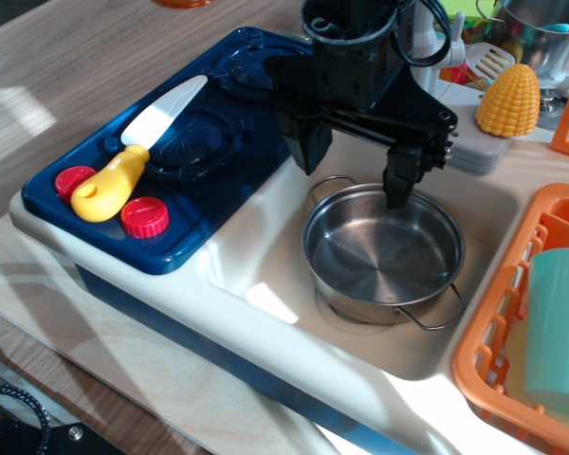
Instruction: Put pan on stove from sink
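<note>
The shiny steel pan (384,256) with two wire loop handles sits in the cream-white sink (266,256). My black gripper (353,163) hangs open over the pan's far rim. One finger is outside the rim at the left. The other fingertip (399,180) reaches just inside the rim at the far side. It holds nothing. The dark blue stove (209,204) lies to the left of the sink, with two burners and two red knobs (144,217).
A toy knife (133,156) with a yellow handle and white blade lies across the near burner. A yellow corn cob (509,101) stands behind the sink. An orange dish rack (498,351) with a teal cup (559,327) is at the right. A steel pot (545,33) is at the far right.
</note>
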`<state>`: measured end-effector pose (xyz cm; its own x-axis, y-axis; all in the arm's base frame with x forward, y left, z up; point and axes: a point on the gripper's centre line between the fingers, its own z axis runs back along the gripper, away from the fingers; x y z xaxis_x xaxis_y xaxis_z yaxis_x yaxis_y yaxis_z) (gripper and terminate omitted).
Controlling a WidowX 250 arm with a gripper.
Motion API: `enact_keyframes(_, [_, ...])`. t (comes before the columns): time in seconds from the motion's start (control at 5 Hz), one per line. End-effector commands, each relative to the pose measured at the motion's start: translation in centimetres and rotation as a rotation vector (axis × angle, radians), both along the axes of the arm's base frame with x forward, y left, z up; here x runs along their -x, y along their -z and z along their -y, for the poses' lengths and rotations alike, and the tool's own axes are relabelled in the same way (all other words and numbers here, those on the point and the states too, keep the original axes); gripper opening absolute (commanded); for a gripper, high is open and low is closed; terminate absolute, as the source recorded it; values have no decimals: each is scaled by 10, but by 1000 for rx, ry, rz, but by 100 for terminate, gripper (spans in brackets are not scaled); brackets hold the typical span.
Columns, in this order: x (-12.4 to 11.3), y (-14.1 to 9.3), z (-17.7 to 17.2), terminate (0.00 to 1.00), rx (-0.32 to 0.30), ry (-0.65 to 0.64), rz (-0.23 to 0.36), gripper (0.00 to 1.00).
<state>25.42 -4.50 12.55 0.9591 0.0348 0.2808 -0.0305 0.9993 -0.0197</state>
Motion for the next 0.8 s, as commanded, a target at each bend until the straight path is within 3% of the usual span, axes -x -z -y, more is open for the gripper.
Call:
enact_keyframes(0.0, [0,0,0,0,0,0,0,100])
enact_keyframes(0.4, [5,-3,5,0,-28,-243,-30,100])
enact_keyframes(0.6, [12,2,6,0,6,-316,-44,100])
